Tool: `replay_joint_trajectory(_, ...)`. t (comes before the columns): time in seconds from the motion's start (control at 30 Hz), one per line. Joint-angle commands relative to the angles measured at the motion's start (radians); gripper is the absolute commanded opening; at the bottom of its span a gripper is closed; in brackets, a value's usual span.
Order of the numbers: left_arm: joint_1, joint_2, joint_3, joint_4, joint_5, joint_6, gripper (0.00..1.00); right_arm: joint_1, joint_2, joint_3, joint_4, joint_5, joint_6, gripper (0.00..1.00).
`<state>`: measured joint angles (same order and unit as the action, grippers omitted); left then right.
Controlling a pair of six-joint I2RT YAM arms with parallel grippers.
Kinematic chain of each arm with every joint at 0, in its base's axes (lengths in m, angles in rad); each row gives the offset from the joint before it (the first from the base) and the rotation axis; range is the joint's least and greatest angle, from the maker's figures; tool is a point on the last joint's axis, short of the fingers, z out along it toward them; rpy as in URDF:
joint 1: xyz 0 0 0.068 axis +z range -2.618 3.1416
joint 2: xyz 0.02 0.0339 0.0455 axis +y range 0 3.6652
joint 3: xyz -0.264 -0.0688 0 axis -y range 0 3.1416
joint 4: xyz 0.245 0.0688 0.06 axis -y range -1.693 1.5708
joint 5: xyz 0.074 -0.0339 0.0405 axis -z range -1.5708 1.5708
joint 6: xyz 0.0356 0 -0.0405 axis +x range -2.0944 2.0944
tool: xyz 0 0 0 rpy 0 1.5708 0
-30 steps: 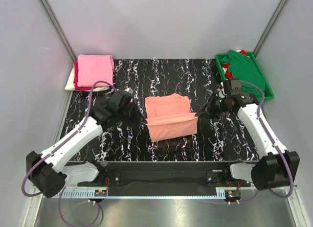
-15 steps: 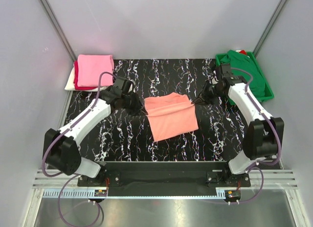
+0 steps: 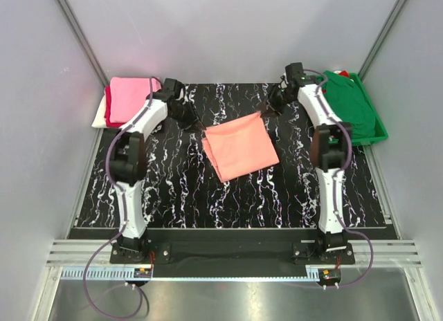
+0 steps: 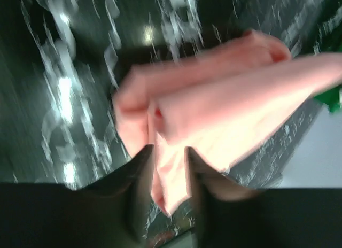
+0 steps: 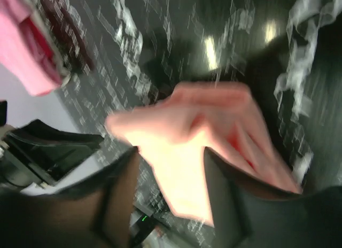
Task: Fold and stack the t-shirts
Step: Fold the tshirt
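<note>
The salmon-peach t-shirt (image 3: 239, 149) lies folded in the middle of the black marbled table (image 3: 166, 189), its far edge still in the air. My left gripper (image 3: 199, 125) is at its far left corner, and my right gripper (image 3: 266, 111) at its far right corner. In the left wrist view the left gripper (image 4: 168, 152) is open, with the salmon t-shirt's corner (image 4: 224, 114) lying loose in the gap. The right gripper (image 5: 171, 152) is open wider, the salmon t-shirt (image 5: 181, 146) spreading between its dark fingers (image 5: 120, 194). Both wrist views are blurred.
A folded stack with a bright pink t-shirt (image 3: 131, 98) on top, red and white below, sits at the far left corner. The green tray (image 3: 377, 131) at the far right holds a dark green t-shirt (image 3: 346, 103) and a red one (image 3: 340, 74). Grey walls close in on three sides.
Both arms carried the salmon t-shirt's lifted edge away from me to its far edge. The shirt's far edge is still dropping to the table. Both grippers, shut on that edge before, have opened.
</note>
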<state>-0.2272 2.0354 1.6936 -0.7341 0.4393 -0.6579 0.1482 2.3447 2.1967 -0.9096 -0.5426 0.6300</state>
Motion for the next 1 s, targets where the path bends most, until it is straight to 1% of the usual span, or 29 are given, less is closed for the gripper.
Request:
replay_joint_trajectory(0.0,0.04,0.239,0.217,-0.134,0.013,0.03,0.44,-0.007,0.232,0.323,-0.148,-0.005,-0.003,0.63)
replay_joint_trajectory(0.03,0.039,0.276,0.309,-0.167,0.024,0.026,0.57,-0.007,0.246,0.371,-0.167,0.004,-0.009,0.7)
replay_joint_trajectory(0.07,0.037,0.308,0.327,-0.172,0.024,0.02,0.63,-0.009,0.246,0.382,-0.175,0.019,-0.012,0.72)
replay_joint_trajectory(0.1,0.035,0.306,0.333,-0.165,0.029,0.012,0.7,-0.009,0.199,0.348,-0.173,0.068,-0.015,0.73)
replay_joint_trajectory(0.13,0.035,0.275,0.318,-0.13,0.027,0.011,0.86,-0.009,0.155,0.199,-0.14,0.081,-0.016,0.73)
replay_joint_trajectory(0.17,0.035,0.254,0.304,-0.122,0.021,0.011,0.89,-0.009,0.101,0.099,-0.02,0.089,-0.013,0.73)
replay_joint_trajectory(0.2,0.035,0.232,0.29,-0.116,0.01,0.014,0.89,-0.01,-0.004,0.002,0.041,0.095,0.0,0.73)
replay_joint_trajectory(0.23,0.035,0.206,0.273,-0.113,-0.007,0.015,0.89,-0.01,-0.046,-0.079,0.081,0.107,-0.001,0.73)
replay_joint_trajectory(0.27,0.034,0.148,0.218,-0.096,-0.029,0.015,0.9,-0.012,-0.08,-0.192,0.107,0.124,-0.007,0.73)
replay_joint_trajectory(0.3,0.031,0.117,0.19,-0.085,-0.045,0.015,0.9,-0.012,-0.129,-0.237,0.142,0.136,-0.016,0.73)
replay_joint_trajectory(0.33,0.029,0.061,0.155,-0.068,-0.074,0.015,0.9,-0.012,-0.149,-0.317,0.158,0.138,-0.018,0.73)
replay_joint_trajectory(0.43,0.019,-0.035,0.026,-0.016,-0.102,0.011,0.89,-0.01,-0.202,-0.417,0.211,0.119,-0.023,0.72)
replay_joint_trajectory(0.47,0.014,-0.055,-0.009,0.005,-0.108,0.009,0.89,-0.01,-0.211,-0.49,0.25,0.104,-0.018,0.71)
replay_joint_trajectory(0.5,0.012,-0.072,-0.082,0.027,-0.1,0.007,0.86,-0.009,-0.235,-0.529,0.27,0.095,-0.004,0.69)
replay_joint_trajectory(0.53,0.009,-0.101,-0.116,0.083,-0.09,0.007,0.85,-0.007,-0.249,-0.572,0.296,0.086,0.003,0.68)
replay_joint_trajectory(0.57,0.003,-0.107,-0.15,0.105,-0.067,0.007,0.84,-0.003,-0.263,-0.66,0.342,0.086,0.014,0.66)
replay_joint_trajectory(0.63,-0.006,-0.109,-0.202,0.137,-0.047,0.02,0.82,0.013,-0.315,-0.748,0.38,0.092,0.04,0.65)
replay_joint_trajectory(0.67,-0.012,-0.106,-0.21,0.139,-0.047,0.029,0.81,0.034,-0.332,-0.838,0.403,0.095,0.054,0.64)
replay_joint_trajectory(0.7,-0.02,-0.104,-0.218,0.137,-0.05,0.041,0.81,0.053,-0.369,-0.882,0.44,0.099,0.08,0.63)
replay_joint_trajectory(0.73,-0.023,-0.1,-0.235,0.137,-0.05,0.046,0.79,0.068,-0.387,-0.961,0.46,0.093,0.091,0.63)
replay_joint_trajectory(0.77,-0.024,-0.101,-0.245,0.144,-0.048,0.049,0.79,0.101,-0.406,-0.994,0.486,0.096,0.102,0.62)
replay_joint_trajectory(0.87,-0.024,-0.116,-0.279,0.151,-0.057,0.06,0.78,0.117,-0.478,-1.092,0.494,0.119,0.103,0.63)
replay_joint_trajectory(0.93,-0.024,-0.119,-0.279,0.148,-0.066,0.075,0.77,0.114,-0.528,-1.109,0.463,0.16,0.082,0.66)
replay_joint_trajectory(0.97,-0.024,-0.116,-0.269,0.147,-0.079,0.081,0.77,0.114,-0.539,-1.086,0.41,0.197,0.061,0.68)
